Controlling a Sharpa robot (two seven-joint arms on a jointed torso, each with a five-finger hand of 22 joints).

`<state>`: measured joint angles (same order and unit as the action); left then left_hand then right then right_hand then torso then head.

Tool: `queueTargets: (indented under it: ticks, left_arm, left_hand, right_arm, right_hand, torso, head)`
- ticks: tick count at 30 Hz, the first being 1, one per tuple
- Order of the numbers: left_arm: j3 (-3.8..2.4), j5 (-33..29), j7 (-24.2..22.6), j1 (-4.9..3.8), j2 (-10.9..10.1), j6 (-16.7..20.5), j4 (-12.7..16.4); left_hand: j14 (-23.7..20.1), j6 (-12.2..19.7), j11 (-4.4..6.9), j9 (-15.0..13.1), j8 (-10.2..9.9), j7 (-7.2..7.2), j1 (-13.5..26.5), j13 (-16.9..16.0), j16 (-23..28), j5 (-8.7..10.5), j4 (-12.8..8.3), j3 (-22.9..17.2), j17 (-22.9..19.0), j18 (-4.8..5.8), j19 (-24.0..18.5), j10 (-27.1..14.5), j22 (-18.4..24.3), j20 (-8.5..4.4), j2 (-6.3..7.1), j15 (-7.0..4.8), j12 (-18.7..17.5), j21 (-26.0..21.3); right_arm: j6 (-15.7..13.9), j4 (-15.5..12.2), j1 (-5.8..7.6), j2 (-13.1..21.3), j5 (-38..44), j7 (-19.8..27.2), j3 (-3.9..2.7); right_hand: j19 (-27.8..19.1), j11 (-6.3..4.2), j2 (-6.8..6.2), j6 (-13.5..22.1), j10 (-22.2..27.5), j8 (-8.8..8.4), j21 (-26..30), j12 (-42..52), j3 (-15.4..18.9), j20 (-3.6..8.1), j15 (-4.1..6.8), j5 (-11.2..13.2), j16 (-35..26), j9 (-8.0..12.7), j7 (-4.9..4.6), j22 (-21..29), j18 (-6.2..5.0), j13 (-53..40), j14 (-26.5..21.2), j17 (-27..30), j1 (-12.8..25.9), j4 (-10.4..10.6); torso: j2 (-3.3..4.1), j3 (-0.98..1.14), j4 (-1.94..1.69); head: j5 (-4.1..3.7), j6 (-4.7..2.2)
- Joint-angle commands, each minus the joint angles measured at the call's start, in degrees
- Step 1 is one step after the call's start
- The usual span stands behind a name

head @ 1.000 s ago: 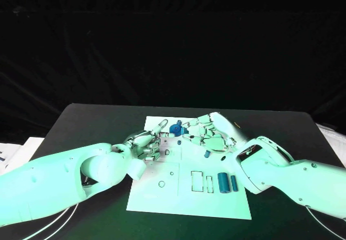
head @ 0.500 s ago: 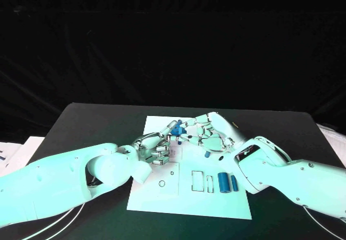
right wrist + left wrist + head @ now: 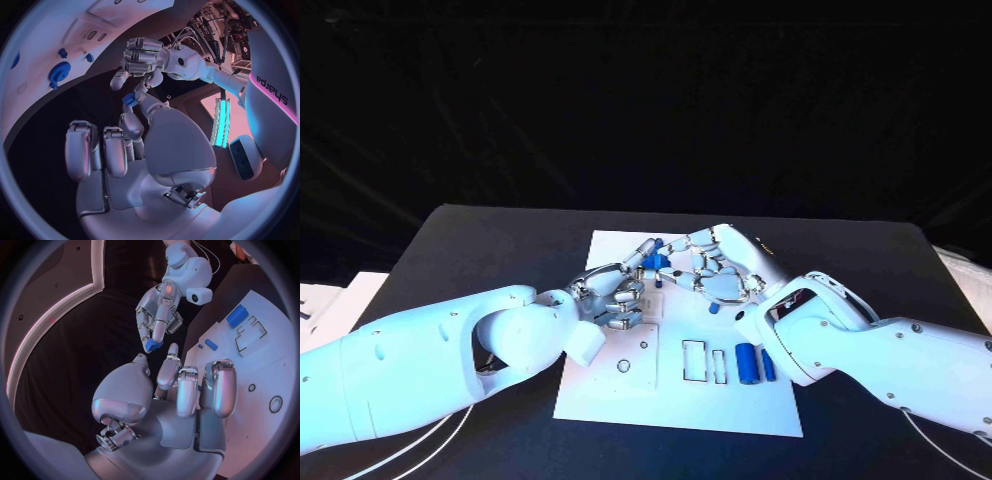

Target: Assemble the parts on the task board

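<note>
Right hand point(image 3: 718, 268) pinches a small blue part point(image 3: 653, 262) mid-frame above the task board point(image 3: 678, 400); left hand point(image 3: 610, 293) is half-curled, holding nothing. Ease it across slowly.

Both white arms reach in from the lower corners of the head view and meet just above frame centre. The left hand point(image 3: 610, 295) has its fingers curled inward, knuckles up. The right hand point(image 3: 711, 265) is raised beside it, fingertips point(image 3: 154, 335) pinching a small blue part point(image 3: 153, 344), other fingers bent.
</note>
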<state>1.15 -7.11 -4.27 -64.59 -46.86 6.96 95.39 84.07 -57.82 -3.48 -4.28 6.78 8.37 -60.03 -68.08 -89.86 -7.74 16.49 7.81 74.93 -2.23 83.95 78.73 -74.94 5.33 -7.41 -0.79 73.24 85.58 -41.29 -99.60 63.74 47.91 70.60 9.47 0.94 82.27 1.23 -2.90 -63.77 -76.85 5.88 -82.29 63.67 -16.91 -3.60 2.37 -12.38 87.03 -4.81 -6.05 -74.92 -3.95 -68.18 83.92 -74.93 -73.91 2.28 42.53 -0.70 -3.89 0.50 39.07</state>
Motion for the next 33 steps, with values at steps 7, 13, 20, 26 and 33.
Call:
queueTargets:
  ticks: [7,13,20,26,33]
  left_arm:
    - [-0.05,-1.7,-1.9,-0.02,0.1,-2.4,0.0]
    - [-0.05,-1.7,-2.0,-0.02,0.0,-2.4,0.0]
    - [-0.05,-1.7,-2.2,-0.02,-0.2,-2.2,-0.1]
    - [-0.05,-1.8,-2.3,-0.02,-0.3,-2.1,-0.2]
    - [-0.05,-1.8,-2.4,-0.02,-0.5,-1.8,-0.2]
  left_hand:
    - [5.9,0.0,-0.01,-0.1,0.6,-0.15,-0.5,-0.5,-0.1,0.07,-0.1,0.3,15.1,0.61,2.6,0.6,-8.0,0.47,-1.05,0.41,0.5,0.6]
    - [5.9,-0.2,0.03,-0.2,0.7,-0.2,-0.6,-0.6,-0.1,0.08,0.0,0.4,15.1,0.62,2.6,0.7,-8.0,0.47,-1.15,0.39,0.6,0.6]
    - [5.9,-0.3,0.07,-0.2,0.8,-0.25,-0.7,-0.7,-0.1,0.08,0.0,0.5,15.1,0.64,2.7,0.7,-8.1,0.46,-1.22,0.36,0.7,0.7]
    - [5.9,-0.5,0.12,-0.3,1.0,-0.32,-1.0,-0.8,-0.1,0.09,-0.2,0.5,15.1,0.65,2.7,0.8,-8.2,0.44,-1.24,0.33,0.7,0.8]
    - [5.9,-0.6,0.17,-0.3,1.1,-0.37,-1.2,-1.0,-0.1,0.11,-0.2,0.6,15.1,0.66,2.7,0.9,-8.2,0.41,-1.25,0.29,0.8,0.8]
  right_arm:
    - [1.1,0.3,-0.21,-0.1,0.6,0.2,0.01]
    - [1.1,0.3,-0.25,-0.1,0.7,0.0,0.01]
    - [0.8,0.4,-0.29,0.1,0.7,0.0,0.02]
    - [0.8,0.4,-0.32,0.3,0.7,-0.2,0.02]
    - [1.1,0.7,-0.33,0.4,0.7,-0.5,0.02]
  right_hand:
    - [0.4,-0.02,-0.72,-0.5,-0.6,0.27,-0.2,0.2,-0.2,0.16,0.37,-0.2,0.2,-0.1,0.01,-0.8,0.89,-0.1,5.1,-10.4,0.0,-0.1]
    - [0.4,-0.02,-0.72,-0.5,-0.6,0.27,-0.2,0.2,-0.2,0.16,0.37,-0.2,0.2,-0.1,0.01,-0.8,0.89,-0.1,5.1,-10.4,0.0,-0.1]
    - [0.4,-0.02,-0.72,-0.5,-0.6,0.28,-0.3,0.3,-0.2,0.16,0.37,-0.2,0.3,-0.1,0.02,-0.8,0.9,-0.2,5.1,-10.4,0.0,-0.1]
    - [0.4,-0.02,-0.72,-0.6,-0.7,0.28,-0.3,0.5,-0.2,0.15,0.37,-0.1,0.3,-0.1,0.03,-0.9,0.92,-0.4,5.1,-10.4,0.0,-0.1]
    - [0.4,-0.02,-0.72,-0.6,-0.7,0.28,-0.3,0.5,-0.2,0.15,0.37,-0.1,0.3,-0.1,0.03,-0.9,0.92,-0.4,5.1,-10.4,0.0,-0.1]
  torso:
    - [-0.01,0.0,0.0]
    - [-0.05,-0.01,-0.01]
    - [-0.03,0.01,0.0]
    - [-0.02,-0.01,0.0]
    - [-0.03,-0.01,0.0]
  head:
    - [0.01,0.18]
    - [-0.05,0.21]
    - [-0.05,0.23]
    - [-0.09,0.25]
    - [-0.1,0.35]
